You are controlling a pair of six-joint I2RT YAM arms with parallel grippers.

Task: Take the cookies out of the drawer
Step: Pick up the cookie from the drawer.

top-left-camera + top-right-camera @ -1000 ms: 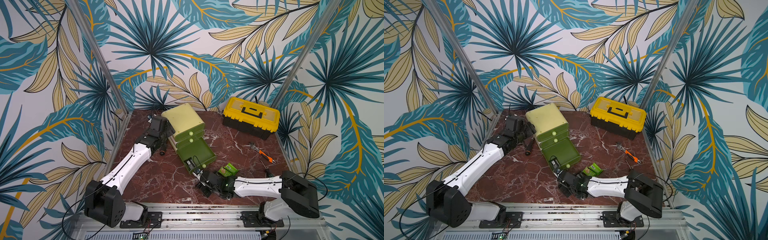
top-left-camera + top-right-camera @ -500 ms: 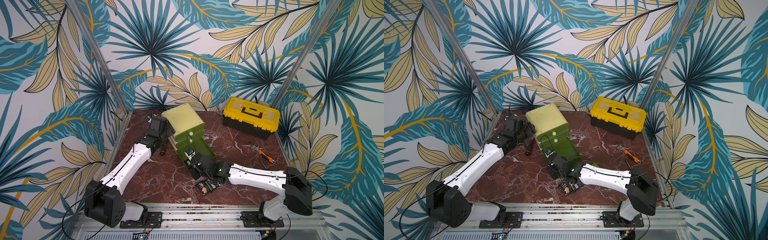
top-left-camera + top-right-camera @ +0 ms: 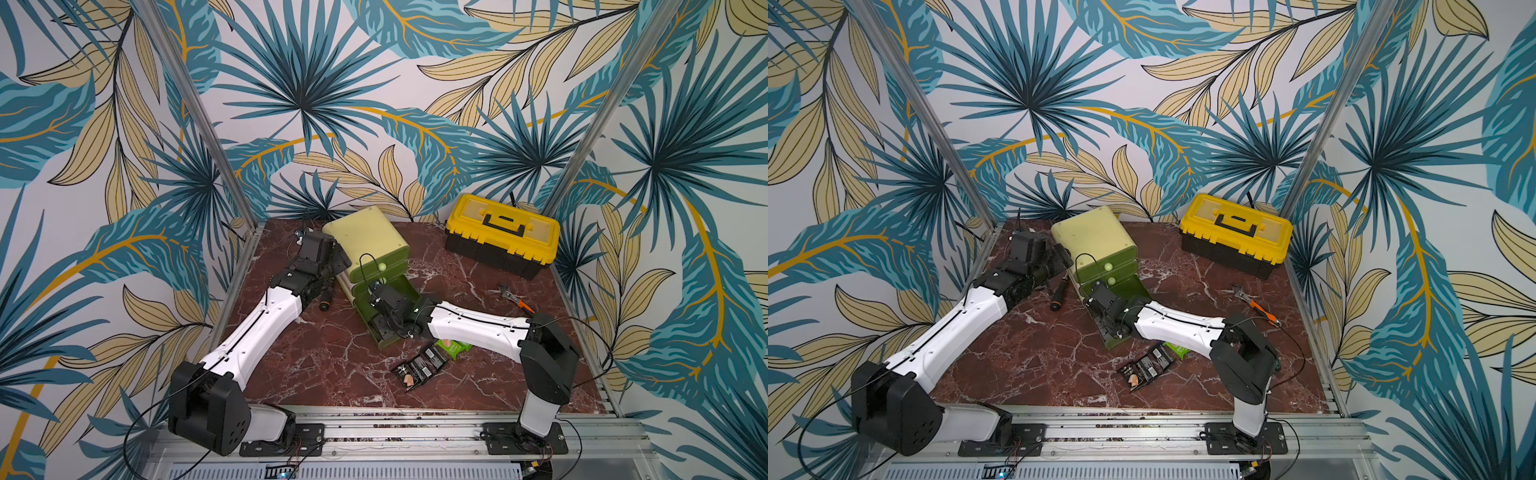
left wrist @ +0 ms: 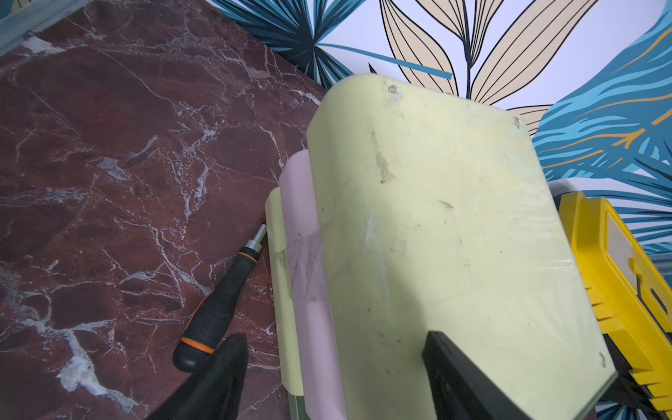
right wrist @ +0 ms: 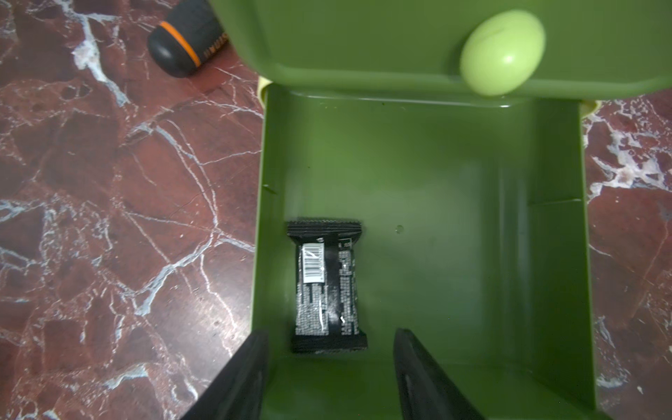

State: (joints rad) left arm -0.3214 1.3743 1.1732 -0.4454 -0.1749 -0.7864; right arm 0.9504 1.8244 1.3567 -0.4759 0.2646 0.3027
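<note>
**Top views.** The drawer (image 3: 409,289) is pulled out of the cabinet (image 3: 365,232), and in both top views the right gripper (image 3: 384,322) is lowered into it. Cookies (image 3: 419,368) already taken out are laid on the table just beyond the drawer's front. They are black ones in a cluster, with a green packet (image 3: 455,347) beside them, partly hidden under the right arm. The number of green ones cannot be counted from here. The left gripper (image 3: 332,266) is placed at the cabinet's side, behind the drawer.

**Left wrist view.** The fingers are spread wide. One is laid over the cabinet's top and the other hangs off its side above a screwdriver (image 4: 218,305). Nothing is clamped.

**Right wrist view.** One black packet (image 5: 327,287) lies flat on the drawer floor, close to one side wall and the front wall. The right gripper's fingers are held apart above its near end, and nothing is gripped. The rest of the drawer floor is bare.

**Progress.** The task is judged nearly done, with this one packet left to be lifted out.
</note>
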